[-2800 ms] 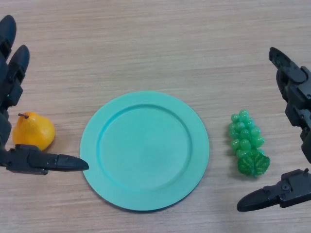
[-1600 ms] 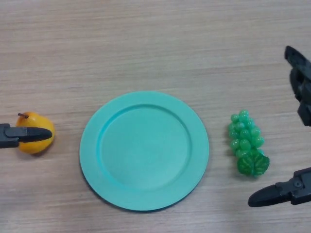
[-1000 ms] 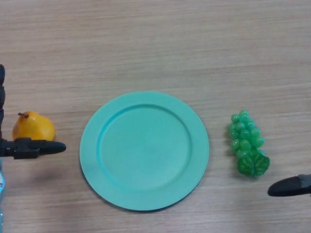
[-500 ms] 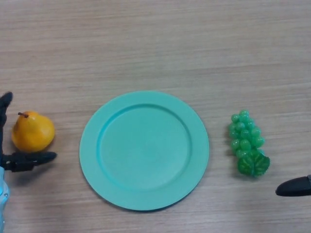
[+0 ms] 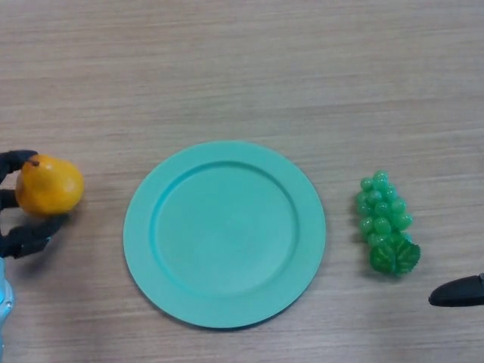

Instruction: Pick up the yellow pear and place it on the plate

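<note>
Since half-second earlier, black left hand (image 5: 21,231) closed fingers around small yellow-orange pear (image 5: 48,186). Round teal plastic plate (image 5: 224,234) lay rightward, near. Right hand (image 5: 457,292) idle at edge, fingers' state unclear.

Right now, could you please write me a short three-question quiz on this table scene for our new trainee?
1. True or false: the yellow pear already lies on the plate.
2. Which hand holds the pear? A) left hand B) right hand C) neither
3. Fill in: the green grapes lie on the table to the plate's ____ side, in the robot's terms.

Key: 1 false, it is at the table's left edge, beside the plate; 2 A, its fingers curl round the pear; 3 right.
</note>
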Action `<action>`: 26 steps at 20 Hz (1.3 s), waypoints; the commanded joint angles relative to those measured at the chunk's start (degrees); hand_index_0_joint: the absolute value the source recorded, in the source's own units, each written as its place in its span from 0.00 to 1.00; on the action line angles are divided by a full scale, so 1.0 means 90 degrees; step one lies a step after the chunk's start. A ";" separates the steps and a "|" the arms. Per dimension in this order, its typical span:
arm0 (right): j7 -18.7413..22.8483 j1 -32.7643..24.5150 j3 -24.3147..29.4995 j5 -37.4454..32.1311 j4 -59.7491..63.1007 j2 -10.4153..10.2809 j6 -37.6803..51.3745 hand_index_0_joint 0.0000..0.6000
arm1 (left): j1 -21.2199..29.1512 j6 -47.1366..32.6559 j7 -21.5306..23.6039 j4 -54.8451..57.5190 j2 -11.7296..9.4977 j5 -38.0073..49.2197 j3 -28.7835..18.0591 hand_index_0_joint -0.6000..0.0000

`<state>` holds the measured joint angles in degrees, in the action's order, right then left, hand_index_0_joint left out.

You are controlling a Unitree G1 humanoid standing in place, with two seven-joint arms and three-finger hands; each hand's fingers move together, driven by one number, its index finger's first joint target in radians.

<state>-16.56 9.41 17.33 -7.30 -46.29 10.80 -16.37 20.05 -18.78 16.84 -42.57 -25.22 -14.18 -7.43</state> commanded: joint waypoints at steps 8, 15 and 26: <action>0.0195 -0.0259 0.0130 0.0146 -0.0426 0.0176 0.0607 0.00 | -0.1005 0.0346 -0.0367 0.4307 0.0483 -0.0880 -0.0070 0.00; 0.0197 -0.0271 0.0078 0.0226 -0.0364 0.0195 0.0679 0.00 | -0.1368 0.0263 -0.0925 0.4596 0.1184 -0.1549 0.0779 0.00; 0.0209 -0.0243 0.0111 0.0373 -0.0483 0.0173 0.0603 0.00 | -0.1382 0.1993 -0.1660 0.4357 0.1380 -0.1895 0.1226 0.00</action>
<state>-16.24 8.22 15.80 -3.18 -46.78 10.95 -16.46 6.27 1.42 1.08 -6.68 -11.22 -30.31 4.59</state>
